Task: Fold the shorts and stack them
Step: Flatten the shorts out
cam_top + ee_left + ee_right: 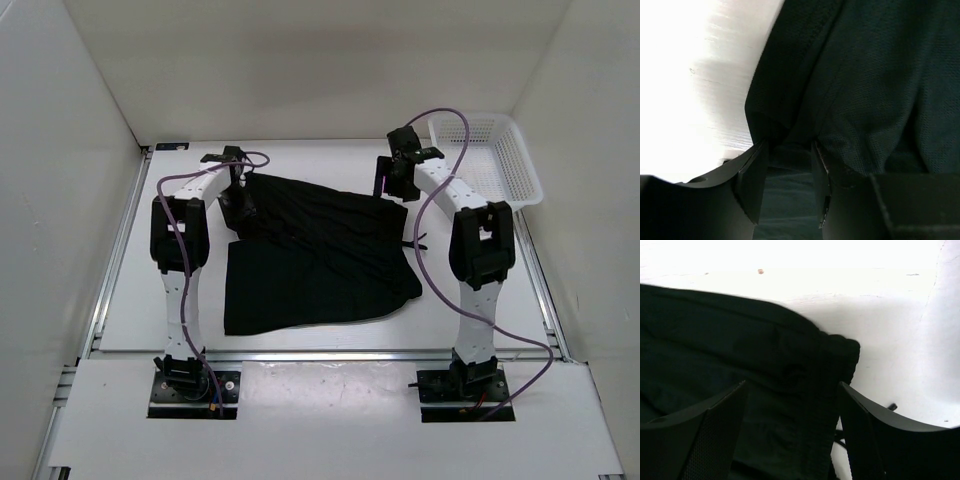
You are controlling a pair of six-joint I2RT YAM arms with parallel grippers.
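Note:
The black shorts [320,250] lie on the white table, partly folded, with one layer over another. My left gripper [240,208] is down at the middle of their left edge. In the left wrist view its jaws [787,172] stand apart, open, with the shorts [865,90] lying under and beyond them and a fabric corner bunched at the fingertips. My right gripper [392,185] hovers over the far right corner. In the right wrist view it [792,387] is wide open above the gathered waistband of the shorts [740,350], holding nothing. A bit of drawstring [892,406] pokes out beside it.
A white mesh basket [490,155] stands at the back right corner of the table [150,300]. White walls close in the left, right and back sides. Purple cables loop along both arms.

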